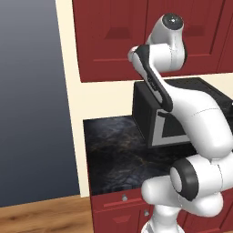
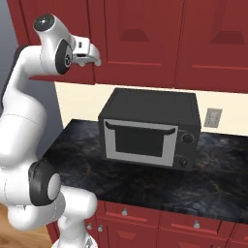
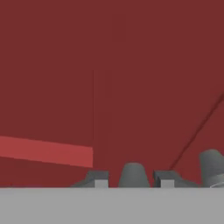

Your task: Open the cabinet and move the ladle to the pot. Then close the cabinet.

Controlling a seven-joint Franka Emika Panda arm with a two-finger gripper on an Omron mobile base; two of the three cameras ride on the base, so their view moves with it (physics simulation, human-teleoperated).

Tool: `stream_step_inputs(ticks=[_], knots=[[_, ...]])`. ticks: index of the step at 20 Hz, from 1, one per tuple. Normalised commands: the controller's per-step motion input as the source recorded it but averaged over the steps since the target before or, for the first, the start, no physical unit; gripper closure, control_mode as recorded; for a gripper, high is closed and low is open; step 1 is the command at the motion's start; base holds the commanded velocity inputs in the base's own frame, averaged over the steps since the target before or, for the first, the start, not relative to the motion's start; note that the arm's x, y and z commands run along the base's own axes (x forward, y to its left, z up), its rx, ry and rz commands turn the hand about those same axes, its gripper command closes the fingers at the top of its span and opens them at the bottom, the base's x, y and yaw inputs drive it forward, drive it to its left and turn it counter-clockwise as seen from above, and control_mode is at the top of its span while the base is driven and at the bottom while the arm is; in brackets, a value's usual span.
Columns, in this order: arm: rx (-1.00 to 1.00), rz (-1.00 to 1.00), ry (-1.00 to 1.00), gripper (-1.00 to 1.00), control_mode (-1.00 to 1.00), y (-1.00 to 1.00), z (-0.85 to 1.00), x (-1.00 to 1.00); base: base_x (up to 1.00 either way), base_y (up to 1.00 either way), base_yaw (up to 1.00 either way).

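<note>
**panda_newbie:** Step in hand looks like opening the door. How would you do it cleanly from here?

**hingefan:** Going left to right in the right base view: the white two-finger hand (image 2: 91,59) is up at about 10 o'clock, right against the bottom edge of the dark red raised-panel upper wall cabinet (image 2: 145,43). Both cabinet doors are closed. The cabinet runs across the wall above the boxy black microwave (image 2: 145,131), which sits mid-frame on the dark marbled surface (image 2: 213,184). There's a small grey wall outlet (image 2: 212,117) at 3 o'clock from the microwave.

**panda_newbie:** Has it actually got the knob, though?

**hingefan:** Not that I can see. In the hand view the two dark fingertips (image 3: 99,179) stand on either side of a small round grey knob (image 3: 132,174) at 6 o'clock. They've narrowed in, but there's a sliver of red door on each side, so I'd call it partly open and holding nothing. A second round grey knob (image 3: 212,168) sits at 4 o'clock, probably the neighbouring door's.

**panda_newbie:** So squeeze and yank?

**hingefan:** Squeeze first and keep the knob centred. It's small and round, so an off-centre pinch will probably slip off. Then pull along an arc around the hinge instead of straight back, or the fingers may peel away. Swing the door wide enough to reach in afterwards, and stay clear of that 4 o'clock knob.
</note>
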Motion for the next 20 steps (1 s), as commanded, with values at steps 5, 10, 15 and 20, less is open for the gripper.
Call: stream_step_inputs(ticks=[5, 10, 15, 20], knots=[[0.00, 0.00, -0.03, 1.00, -1.00, 0.59, -0.03, -0.85, 0.00, 0.00, 0.00], [0.00, 0.00, 0.00, 1.00, -1.00, 0.74, 0.00, -0.98, 0.00, 0.00, 0.00], [0.00, 0.00, 0.00, 1.00, -1.00, 0.98, 0.02, -0.80, 0.00, 0.00, 0.00], [0.00, 0.00, 0.00, 1.00, -1.00, 1.00, 0.00, -0.53, 0.00, 0.00, 0.00]])
